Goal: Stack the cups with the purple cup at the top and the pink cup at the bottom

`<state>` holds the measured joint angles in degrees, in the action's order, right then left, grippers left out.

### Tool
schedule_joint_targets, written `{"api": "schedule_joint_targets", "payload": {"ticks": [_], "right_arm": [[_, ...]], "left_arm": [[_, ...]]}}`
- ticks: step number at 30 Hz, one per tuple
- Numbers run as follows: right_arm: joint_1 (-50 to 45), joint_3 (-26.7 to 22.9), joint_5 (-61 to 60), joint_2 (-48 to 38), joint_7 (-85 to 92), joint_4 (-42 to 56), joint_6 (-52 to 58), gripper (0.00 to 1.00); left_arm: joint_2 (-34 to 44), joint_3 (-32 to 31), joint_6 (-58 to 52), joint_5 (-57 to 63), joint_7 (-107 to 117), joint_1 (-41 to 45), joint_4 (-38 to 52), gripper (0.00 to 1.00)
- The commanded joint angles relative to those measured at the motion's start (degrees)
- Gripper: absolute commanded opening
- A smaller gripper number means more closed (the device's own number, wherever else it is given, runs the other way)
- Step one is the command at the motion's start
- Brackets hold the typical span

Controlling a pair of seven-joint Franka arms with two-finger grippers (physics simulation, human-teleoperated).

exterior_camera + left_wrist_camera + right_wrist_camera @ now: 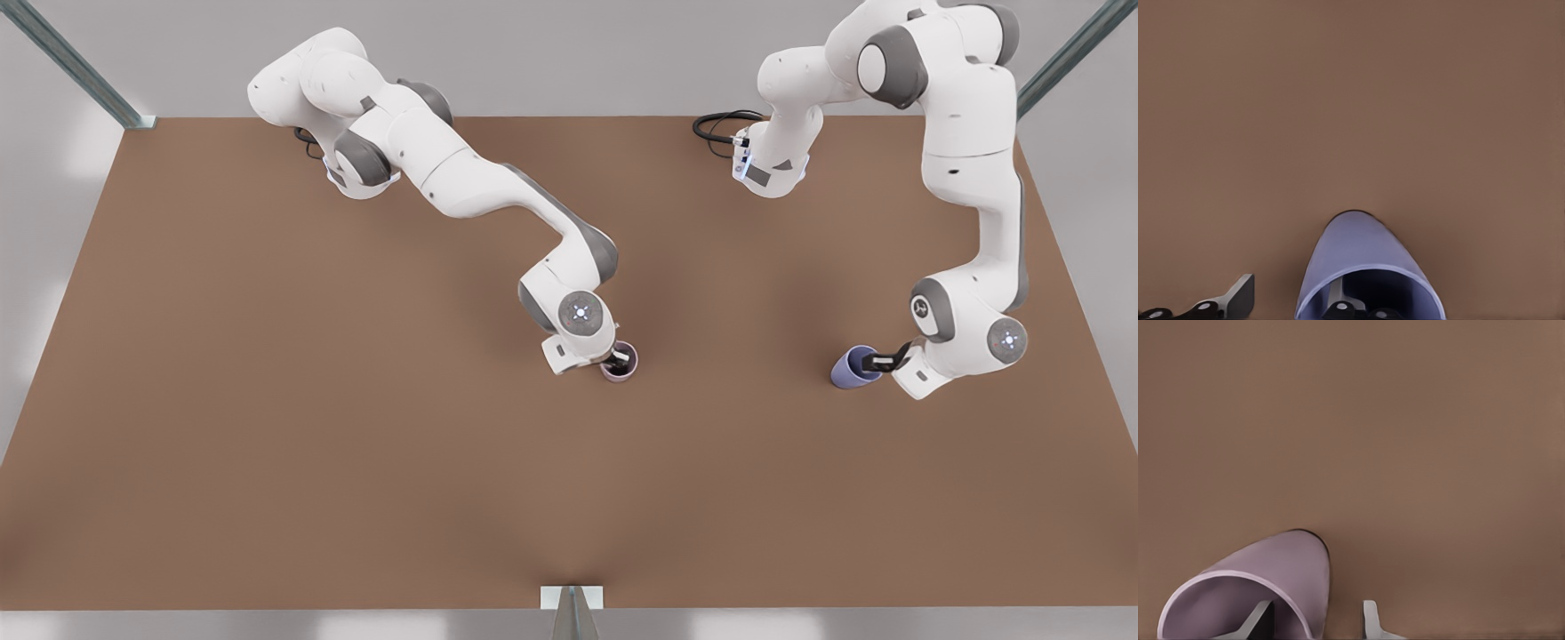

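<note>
The purple cup (852, 367) stands on the brown table (356, 444) toward the front view's right. My left gripper (882, 361) is open astride its wall. In the left wrist view, one finger (1337, 301) is inside the purple cup (1355, 247) and the other (1238, 293) is outside, apart from the wall. The pink cup (620, 363) stands near the table's middle. My right gripper (617, 360) is open over its rim, one finger (1257, 620) inside the pink cup (1285, 563), the other (1369, 619) outside with a gap.
Both arm bases stand at the far edge of the table, with a black cable (716, 126) by one of them. Metal frame posts (71, 62) rise at the far corners, and a bracket (571, 597) sits at the near edge's middle.
</note>
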<state>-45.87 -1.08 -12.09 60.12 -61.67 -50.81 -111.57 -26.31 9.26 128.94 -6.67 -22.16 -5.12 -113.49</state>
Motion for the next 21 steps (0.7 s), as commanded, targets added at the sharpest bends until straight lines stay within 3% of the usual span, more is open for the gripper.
{"api": "schedule_joint_targets", "payload": {"ticks": [1, 5, 8, 10, 11, 12, 14, 16, 17, 19, 21], "right_arm": [[-0.09, 0.03, -0.12, -0.35, -7.06, 0.01, 0.74, 0.65], [-0.01, 0.03, -0.21, -3.51, -6.71, -1.48, 3.55, 0.65], [0.87, 0.03, -0.74, -9.67, -6.18, -4.29, 3.64, 0.66], [7.36, 1.6, 6.62, -20.28, 4.34, -16.04, 9.77, 0.67], [20.78, 11.33, 12.43, -29.86, 14.35, -26.07, 10.67, 0.7], [26.98, 15.41, 19.11, -35.5, 22.54, -33.29, 10.06, 0.74], [34.25, 15.23, 24.93, -45.16, 40.99, -43.29, 7.43, 1.0], [46.21, 13.66, 24.66, -53.43, 44.18, -44.82, 9.17, 1.0], [48.24, 10.84, 19.22, -54.05, 51.54, -41.83, 14.26, 1.0], [48.77, 4.6, 17.81, -54.67, 56.22, -38.23, 21.3, 1.0], [47.98, 3.81, 17.72, -51.69, 58.07, -34.1, 22.97, 1.0]], "left_arm": [[-0.15, -0.03, 0.26, -1.07, -5.96, 0.02, 0.02, 0.38], [-0.15, -0.12, -0.18, -1.07, -5.96, 0.02, 0.02, 0.23], [0.03, -0.21, -0.88, -1.77, -5.7, 0.02, 0.11, 0.21], [0.91, -0.65, -3.95, -3.09, -5.53, 0.28, 0.63, 0.21], [3.1, -0.73, -6.85, -3.09, -3.34, 0.63, 0.81, 0.21], [4.95, -2.23, -10.28, -3.09, 0.62, 1.42, 1.86, 0.21], [7.32, -2.4, -15.21, -3.0, 8.08, 5.81, 4.15, 0.21], [9.87, -3.28, -18.19, -3.09, 21.35, 13.37, 5.38, 0.21], [10.23, -6.61, -19.07, -3.09, 27.42, 13.9, 6.35, 0.21], [10.66, -12.77, -20.57, -3.09, 37.97, 13.9, 8.1, 0.21], [10.93, -17.42, -21.27, -3.09, 45.79, 13.9, 9.95, 0.21]]}}
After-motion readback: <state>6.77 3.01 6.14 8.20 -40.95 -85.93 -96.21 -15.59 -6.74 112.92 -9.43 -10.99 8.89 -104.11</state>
